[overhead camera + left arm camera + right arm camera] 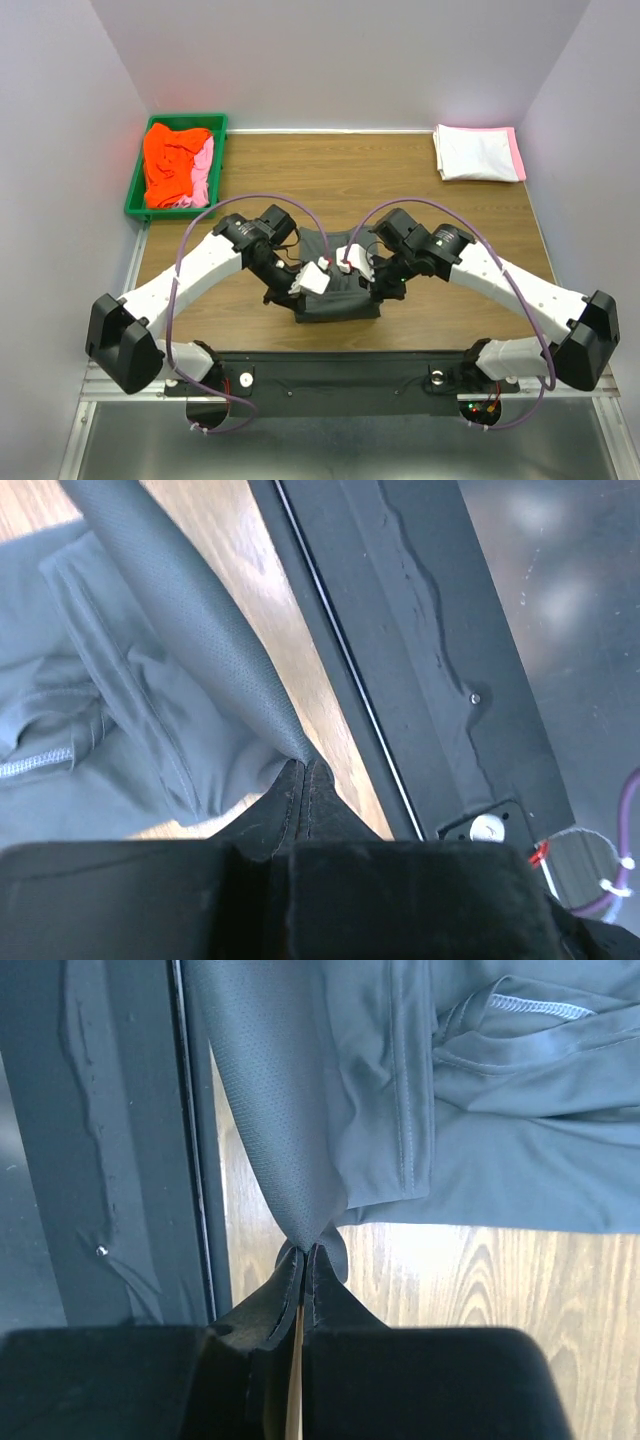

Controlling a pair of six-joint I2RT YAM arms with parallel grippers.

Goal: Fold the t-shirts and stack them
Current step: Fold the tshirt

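Note:
The dark charcoal grey t-shirt [337, 295] lies bunched on the wooden table near its front edge, between my two arms. My left gripper [300, 283] is shut on a corner of it, with the cloth [190, 630] pulled taut up from the fingertips [303, 772]. My right gripper [372, 283] is shut on another corner, the cloth [290, 1110] stretched from its fingertips [309, 1252]. An orange-red t-shirt [172, 160] and a light pink one [205, 165] lie in the bin. A folded white t-shirt [475, 152] over a pink one lies at the back right.
A green plastic bin [138, 205] stands at the back left corner of the table. The table's black front rail [340, 370] runs just below the grey shirt and shows in both wrist views [420, 630] [120, 1110]. White walls enclose the table.

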